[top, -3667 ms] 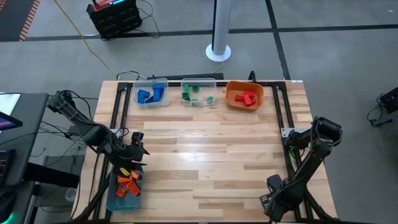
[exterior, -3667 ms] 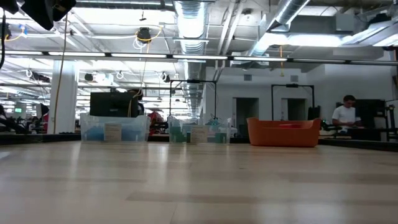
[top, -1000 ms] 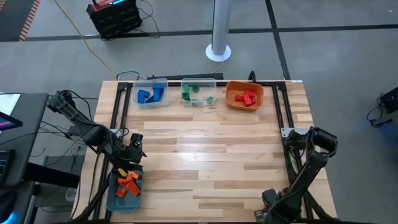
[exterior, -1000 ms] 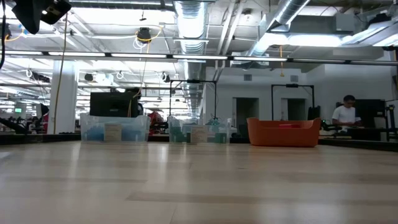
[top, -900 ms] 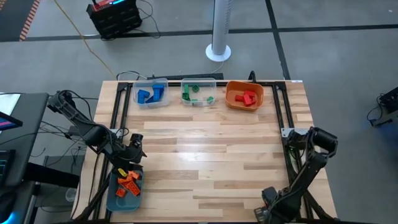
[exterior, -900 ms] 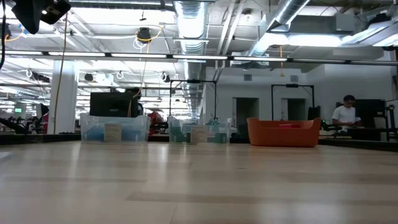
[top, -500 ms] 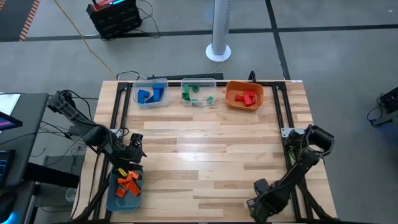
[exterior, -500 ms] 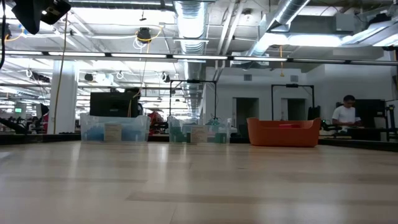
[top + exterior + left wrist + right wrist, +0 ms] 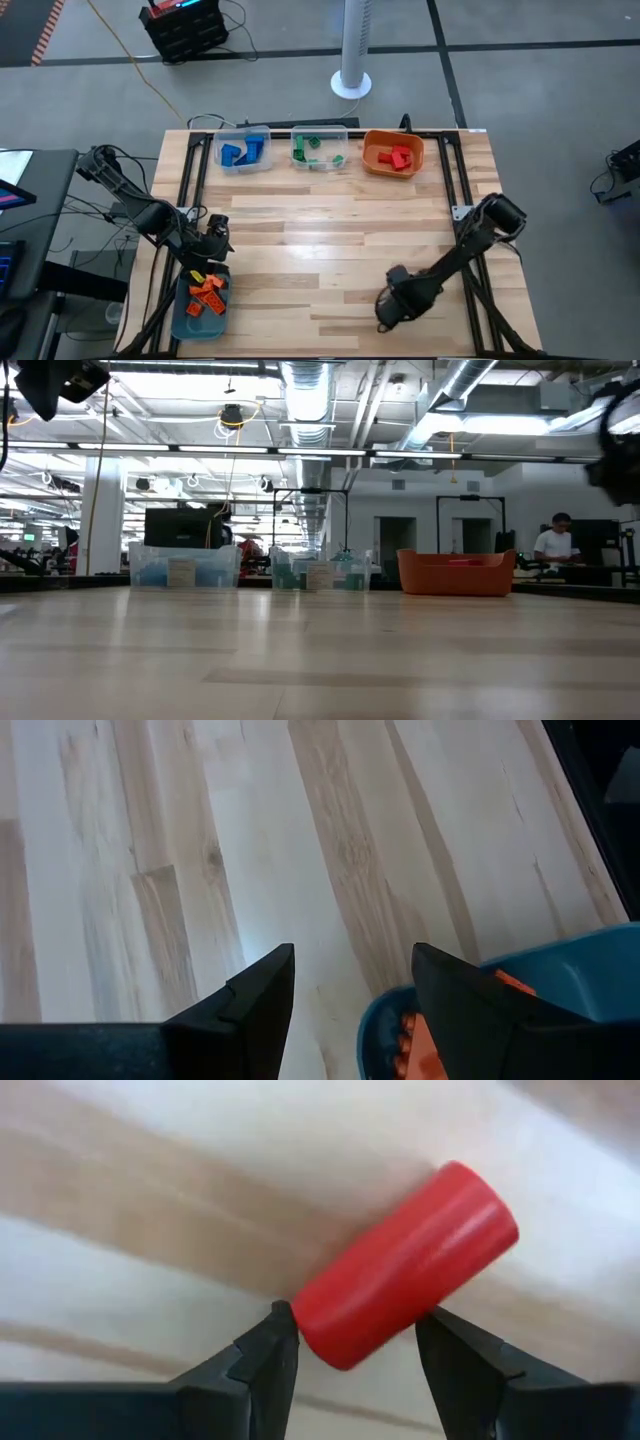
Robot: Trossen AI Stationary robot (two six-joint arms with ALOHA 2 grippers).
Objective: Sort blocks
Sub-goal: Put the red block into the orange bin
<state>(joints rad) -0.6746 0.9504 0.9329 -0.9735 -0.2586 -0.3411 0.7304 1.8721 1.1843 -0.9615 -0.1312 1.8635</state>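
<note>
My right gripper (image 9: 355, 1330) is over the table's near middle-right (image 9: 385, 310), pointing down and shut on a red cylinder-shaped block (image 9: 405, 1265). My left gripper (image 9: 350, 980) stands open with nothing between its fingers, above the far rim of a teal bin (image 9: 178, 318) at the near left. That bin holds several orange and red blocks (image 9: 208, 292). Along the far edge, blue blocks (image 9: 243, 152) lie in a clear bin, green blocks (image 9: 318, 148) in a second clear bin, and red blocks (image 9: 400, 157) in an orange bin (image 9: 372, 152). My right gripper pinches the red block's lower end (image 9: 325, 1330) between its two fingertips, coming from above and pointing down. The rest of the block slants out beyond the fingertips. It is carried above the wooden top.
The wooden table top (image 9: 320, 240) lies bare between the far bins and the near arms. Black rails (image 9: 190, 180) run along the left and right sides. In the low view a person (image 9: 552, 545) sits in the room beyond the table.
My right gripper has swung from the table's near right corner toward the left, out over the wooden top, sinking a little and rolling its wrist as it went.
</note>
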